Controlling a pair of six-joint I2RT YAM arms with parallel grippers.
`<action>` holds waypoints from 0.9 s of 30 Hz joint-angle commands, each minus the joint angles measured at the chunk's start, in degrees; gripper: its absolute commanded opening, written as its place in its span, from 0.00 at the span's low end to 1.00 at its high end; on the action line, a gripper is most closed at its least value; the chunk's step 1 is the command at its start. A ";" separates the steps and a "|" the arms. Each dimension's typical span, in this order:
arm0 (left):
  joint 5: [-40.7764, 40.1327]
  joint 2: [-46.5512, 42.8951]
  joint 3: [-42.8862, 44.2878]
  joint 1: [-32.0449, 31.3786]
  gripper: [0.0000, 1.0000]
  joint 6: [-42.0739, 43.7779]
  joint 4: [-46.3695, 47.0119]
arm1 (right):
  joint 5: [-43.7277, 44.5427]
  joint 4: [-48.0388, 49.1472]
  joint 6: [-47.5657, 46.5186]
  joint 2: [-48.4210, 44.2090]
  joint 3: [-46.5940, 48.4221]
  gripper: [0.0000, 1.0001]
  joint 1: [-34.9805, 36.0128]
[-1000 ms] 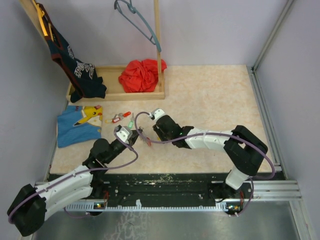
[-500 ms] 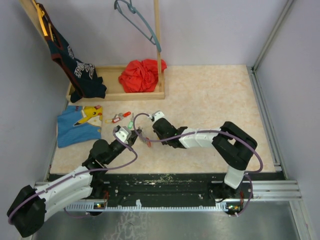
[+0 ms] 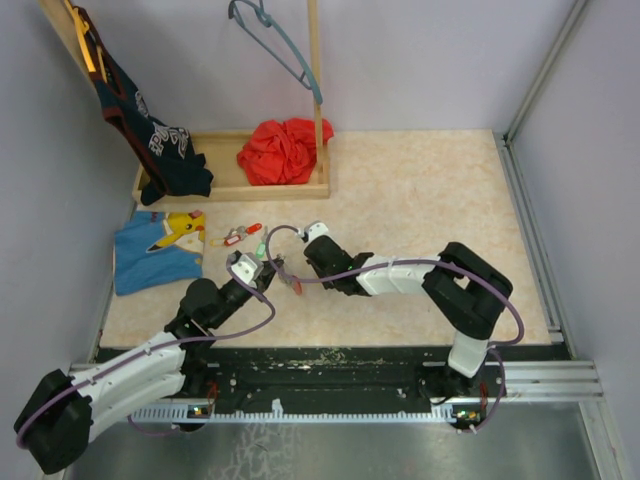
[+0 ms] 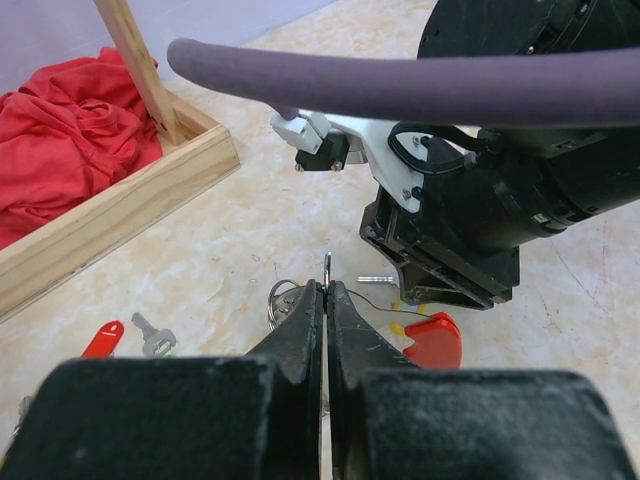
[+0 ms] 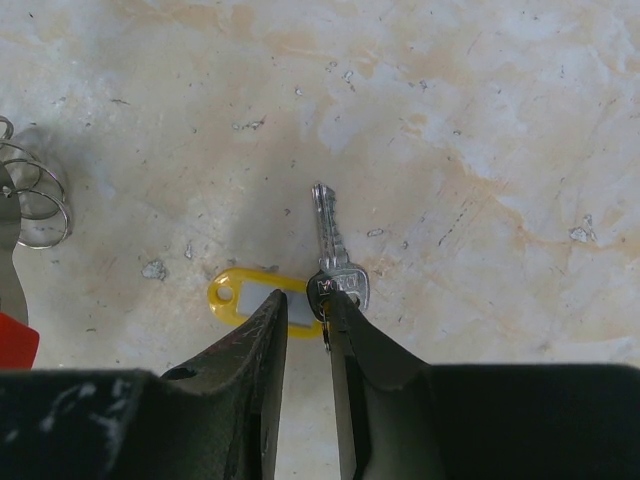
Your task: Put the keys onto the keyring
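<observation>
Little room lies between the arms: the right gripper (image 5: 304,297) stands just beyond the left gripper (image 4: 327,290), which is clamped on the keyring (image 5: 38,200), and a purple cable (image 4: 400,85) arches over the gap. Loose keys (image 3: 240,236) and a blue cloth (image 3: 150,262) lie leftward, and a wooden tray (image 3: 225,190) bars the far left. Open table (image 3: 430,190) stretches right, seemingly unobstructed.

Two yellow-tagged keys (image 5: 328,235), one red cloth (image 3: 284,150), one blue cloth (image 3: 150,262), one wooden tray (image 3: 250,190), two hangers (image 3: 290,58)
</observation>
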 commanded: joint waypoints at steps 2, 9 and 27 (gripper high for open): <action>0.38 0.04 0.13 0.20 0.00 -0.50 2.58 | 0.33 -0.79 -1.24 -3.91 1.57 0.25 0.97; 0.72 -0.02 -0.01 0.26 0.00 -0.58 2.59 | 0.63 -1.13 -1.94 -5.09 0.75 0.24 0.96; 1.30 0.20 -0.21 0.20 0.00 -1.01 2.76 | -2.92 0.32 -1.53 -8.63 -2.99 0.18 -1.07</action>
